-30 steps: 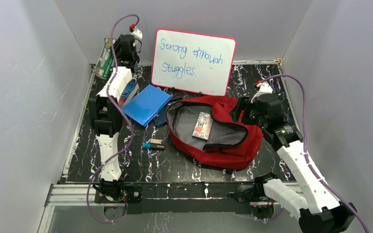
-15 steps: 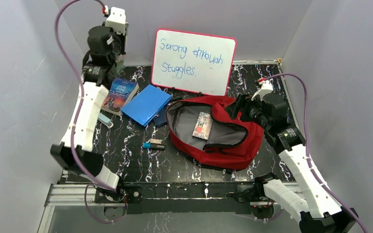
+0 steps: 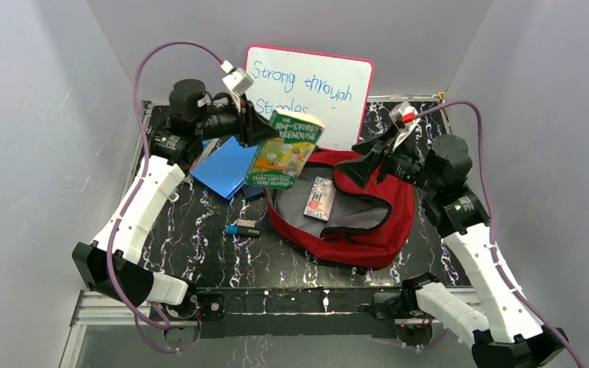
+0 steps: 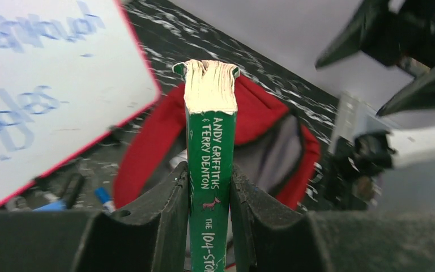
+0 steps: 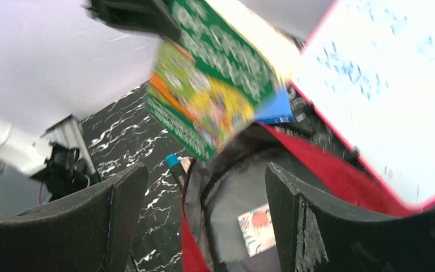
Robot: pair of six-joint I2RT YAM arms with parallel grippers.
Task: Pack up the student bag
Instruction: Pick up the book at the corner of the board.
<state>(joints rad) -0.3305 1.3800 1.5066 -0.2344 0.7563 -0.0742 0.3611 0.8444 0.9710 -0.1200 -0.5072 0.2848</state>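
Grey walls all round, black desk (image 3: 199, 253) with white marbling. The student bag (image 3: 368, 230), a red backpack, lies flat at centre-right of the desk with its mouth unzipped and grey lining showing. A small printed card (image 3: 320, 198) lies inside on the lining. Neither has moved since a second ago.

What changed: a second ago my left arm was down at the far-left corner, and half a second ago it was raised there. Now it has swung in. The left gripper (image 3: 264, 132) is clamped on a green book (image 3: 285, 149), which it holds tilted in the air over the far-left rim of the bag. In the left wrist view the fingers (image 4: 170, 209) press both covers with the spine between them.

The right gripper (image 3: 362, 157) has lifted off the bag's right edge. It now stands wide with nothing between the fingers (image 5: 122, 209), pointing toward the book.

Writing: the spine reads "ANDY GRIFFITHS & TERRY DENTON", then "THE 104-STO", cut off. The cover title reads "THE 104-STOREY TREEHOUSE".

The whiteboard (image 3: 330, 84) stands behind the bag. It reads "Strong through" in blue, and its second line is partly hidden by the gripper and book.

A blue folder (image 3: 222, 165) lies left of the bag, and a small blue-and-black item (image 3: 241, 228) sits near the bag's left side.
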